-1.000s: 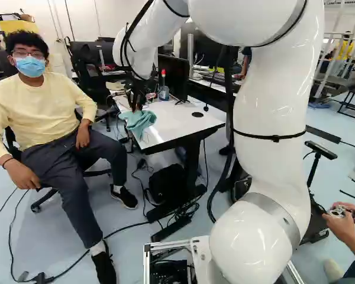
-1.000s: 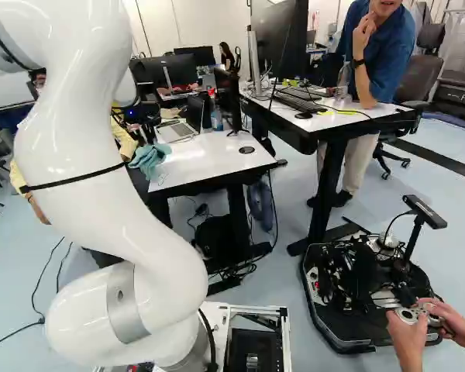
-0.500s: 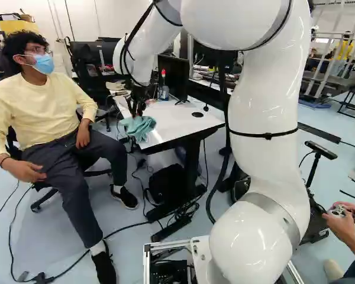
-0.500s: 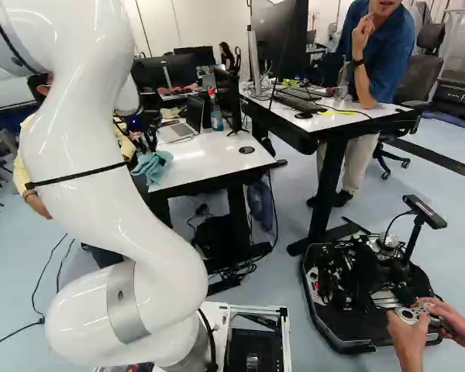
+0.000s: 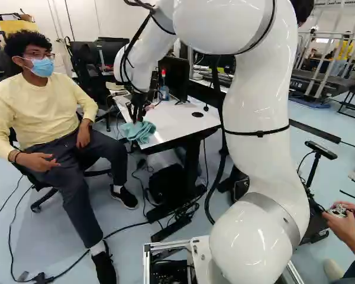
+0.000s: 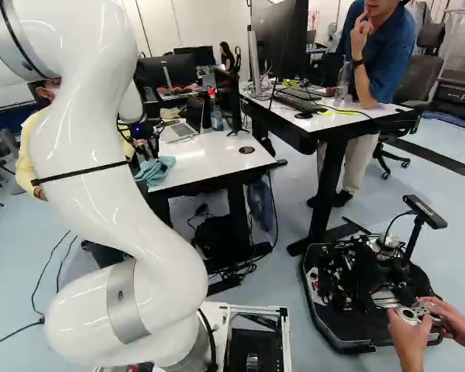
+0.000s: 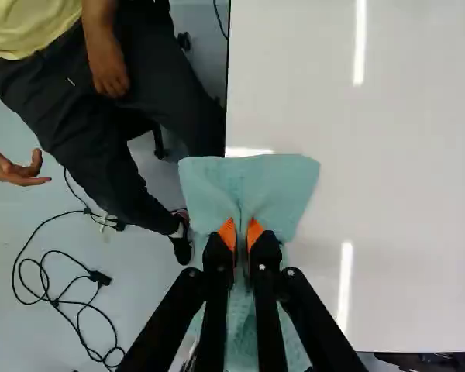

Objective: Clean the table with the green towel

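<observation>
In the left base view my gripper [image 5: 137,111] points down over the near-left part of the white table [image 5: 180,124], with the green towel [image 5: 141,132] bunched below it. The wrist view shows the gripper [image 7: 242,234] with its orange pads close together, shut on a pinched fold of the towel [image 7: 252,180]. The towel spreads ahead of the fingers and beneath them, across the table's side edge, partly over the white top [image 7: 403,155] and partly beyond it. The fingers hide its middle.
A spray bottle [image 6: 216,116] and a laptop [image 6: 178,132] stand farther back on the table. A seated person's legs [image 7: 101,147] are close beside the towel's edge of the table. A second desk [image 6: 333,116] stands to the right, a wheeled black base [image 6: 364,287] nearer.
The arm has moved, bringing the gripper and held towel lower at the table edge. The towel hung more loosely before and now lies more bunched. The base has stayed put.
</observation>
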Controlling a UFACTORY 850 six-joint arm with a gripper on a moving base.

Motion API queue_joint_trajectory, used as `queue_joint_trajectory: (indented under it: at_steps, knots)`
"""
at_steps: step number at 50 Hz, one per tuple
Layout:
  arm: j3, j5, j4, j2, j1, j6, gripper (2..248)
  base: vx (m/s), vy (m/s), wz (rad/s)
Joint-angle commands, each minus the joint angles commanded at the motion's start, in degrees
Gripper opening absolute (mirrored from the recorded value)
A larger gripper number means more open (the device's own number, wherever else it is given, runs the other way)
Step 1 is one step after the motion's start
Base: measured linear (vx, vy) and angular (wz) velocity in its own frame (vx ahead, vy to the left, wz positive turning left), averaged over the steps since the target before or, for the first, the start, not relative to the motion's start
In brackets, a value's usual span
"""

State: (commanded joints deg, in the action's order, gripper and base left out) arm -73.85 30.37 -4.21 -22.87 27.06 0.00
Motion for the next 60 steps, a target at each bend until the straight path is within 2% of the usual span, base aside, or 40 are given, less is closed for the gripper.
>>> queue_joint_trajectory:
  at_steps: [38,60]
  knots:
    - [6.2,-5.2,0.0,4.8,-0.7,0.0,39,0.0,0.0,0.0]
    - [7.0,-8.0,0.0,3.0,-1.3,0.0,39,0.0,0.0,0.0]
